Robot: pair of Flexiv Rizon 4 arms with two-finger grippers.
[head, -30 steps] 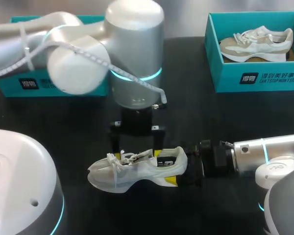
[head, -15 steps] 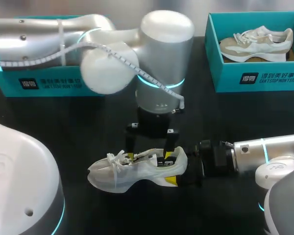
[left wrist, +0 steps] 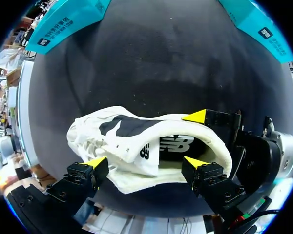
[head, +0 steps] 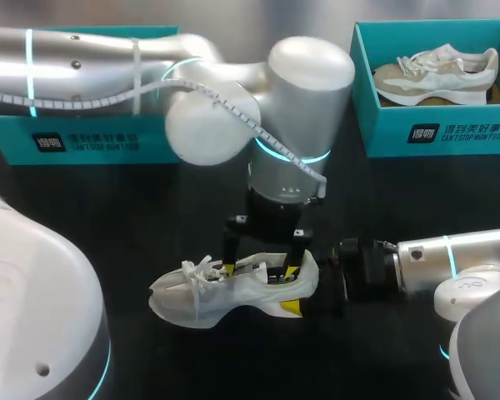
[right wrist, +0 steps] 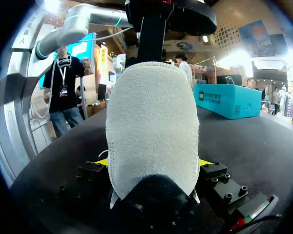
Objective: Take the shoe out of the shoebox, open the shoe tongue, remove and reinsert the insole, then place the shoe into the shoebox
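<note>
A white shoe [head: 233,292] stands upright on the black table, toe to the left. My right gripper [head: 312,293] comes in low from the right and is shut on the heel; in the right wrist view the heel [right wrist: 154,131] fills the gap between its yellow tips [right wrist: 101,162]. My left gripper [head: 264,265] hangs open just above the shoe's opening near the heel. In the left wrist view its two fingers stand wide apart [left wrist: 145,162] over the shoe [left wrist: 132,146], not touching it. The dark inside of the shoe shows; the insole can be made out.
A teal shoebox [head: 433,133] at the back right holds a second, beige-and-white shoe [head: 437,71]. Another teal shoebox [head: 83,142] stands at the back left, partly behind my left arm. Bare black tabletop lies in front of the shoe.
My left arm has swung to the right along the shoe, from above the laces to above the heel opening. The shoe and my right gripper have kept still.
</note>
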